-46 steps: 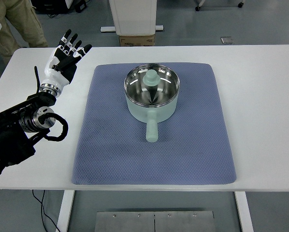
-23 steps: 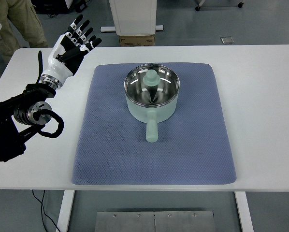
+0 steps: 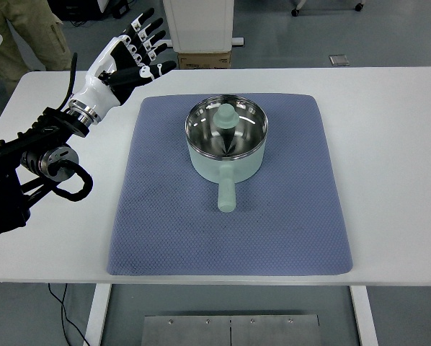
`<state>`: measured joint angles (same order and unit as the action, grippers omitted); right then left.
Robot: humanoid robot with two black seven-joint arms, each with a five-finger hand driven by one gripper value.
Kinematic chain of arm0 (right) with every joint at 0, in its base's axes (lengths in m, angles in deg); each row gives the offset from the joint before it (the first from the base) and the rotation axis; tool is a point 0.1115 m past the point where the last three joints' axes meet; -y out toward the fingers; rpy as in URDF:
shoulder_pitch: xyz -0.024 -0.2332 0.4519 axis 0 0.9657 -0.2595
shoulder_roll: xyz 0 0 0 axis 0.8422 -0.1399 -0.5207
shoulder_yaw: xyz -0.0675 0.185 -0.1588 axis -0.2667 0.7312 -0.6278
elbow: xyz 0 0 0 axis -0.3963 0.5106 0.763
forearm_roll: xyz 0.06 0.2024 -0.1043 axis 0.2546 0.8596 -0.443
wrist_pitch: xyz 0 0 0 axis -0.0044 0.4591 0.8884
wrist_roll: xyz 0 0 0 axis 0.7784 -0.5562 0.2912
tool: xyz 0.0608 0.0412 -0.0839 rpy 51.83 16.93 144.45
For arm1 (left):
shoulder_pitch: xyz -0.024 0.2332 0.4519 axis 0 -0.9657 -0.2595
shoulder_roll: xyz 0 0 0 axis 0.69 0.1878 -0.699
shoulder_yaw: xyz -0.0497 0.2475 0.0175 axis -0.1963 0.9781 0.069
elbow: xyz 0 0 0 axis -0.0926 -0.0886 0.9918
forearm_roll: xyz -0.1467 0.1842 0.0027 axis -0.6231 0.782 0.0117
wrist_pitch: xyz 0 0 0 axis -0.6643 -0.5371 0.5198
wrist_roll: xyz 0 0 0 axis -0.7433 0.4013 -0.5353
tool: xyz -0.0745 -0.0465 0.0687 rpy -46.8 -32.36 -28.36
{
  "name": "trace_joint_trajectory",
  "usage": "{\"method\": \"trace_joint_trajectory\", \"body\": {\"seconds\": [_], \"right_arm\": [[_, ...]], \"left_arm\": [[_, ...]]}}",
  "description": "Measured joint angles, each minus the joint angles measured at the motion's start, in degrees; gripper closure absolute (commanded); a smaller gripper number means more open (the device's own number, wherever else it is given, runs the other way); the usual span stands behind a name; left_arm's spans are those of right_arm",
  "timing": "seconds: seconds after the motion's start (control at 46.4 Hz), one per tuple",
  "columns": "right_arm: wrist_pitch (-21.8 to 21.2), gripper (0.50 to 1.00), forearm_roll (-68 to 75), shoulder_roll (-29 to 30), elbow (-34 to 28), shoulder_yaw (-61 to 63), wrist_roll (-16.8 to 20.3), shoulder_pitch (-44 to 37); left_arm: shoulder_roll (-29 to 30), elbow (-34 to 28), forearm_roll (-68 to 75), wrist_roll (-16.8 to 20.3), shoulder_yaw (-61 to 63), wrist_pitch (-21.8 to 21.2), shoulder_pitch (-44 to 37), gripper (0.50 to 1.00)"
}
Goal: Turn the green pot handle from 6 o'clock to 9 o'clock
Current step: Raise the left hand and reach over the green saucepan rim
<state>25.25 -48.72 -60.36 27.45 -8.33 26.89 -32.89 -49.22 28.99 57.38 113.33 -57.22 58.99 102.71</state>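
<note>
A pale green pot (image 3: 225, 141) with a shiny steel inside stands on the blue mat (image 3: 165, 209), a little behind the mat's middle. Its green handle (image 3: 227, 194) points toward me, at 6 o'clock. My left hand (image 3: 132, 54) is raised over the table's back left corner, well to the left of and behind the pot. Its fingers are spread and hold nothing. The left arm (image 3: 35, 169) reaches in from the left edge. The right arm does not show.
The white table (image 3: 388, 144) carries only the mat and pot. A person in khaki trousers (image 3: 21, 32) stands beyond the back left corner. A white cabinet base and a cardboard box (image 3: 203, 59) sit behind the table's far edge.
My left hand has risen and swung to the right and farther back, from beside the mat's left edge toward its back left corner. The pot has not moved.
</note>
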Motion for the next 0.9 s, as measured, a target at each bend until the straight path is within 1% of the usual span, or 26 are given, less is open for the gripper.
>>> {"method": "trace_joint_trajectory", "body": {"seconds": [0.086,0.323,0.603,0.904], "right_arm": [[0.0,0.500,0.0,0.0,0.0,0.0,0.0,0.0],[0.0,0.500,0.0,0.0,0.0,0.0,0.0,0.0],[0.0,0.500,0.0,0.0,0.0,0.0,0.0,0.0],[0.0,0.500,0.0,0.0,0.0,0.0,0.0,0.0]], "left_arm": [[1.3,2.9,2.9,0.0,0.0,0.6,0.1,0.500],[4.5,8.1,8.9,0.0,0.0,3.1,0.7,0.500],[6.8,10.1,16.5,-0.2,0.1,7.3,1.1,0.500],[8.6,14.9,22.8,-0.2,0.1,10.8,1.4,0.500]]}}
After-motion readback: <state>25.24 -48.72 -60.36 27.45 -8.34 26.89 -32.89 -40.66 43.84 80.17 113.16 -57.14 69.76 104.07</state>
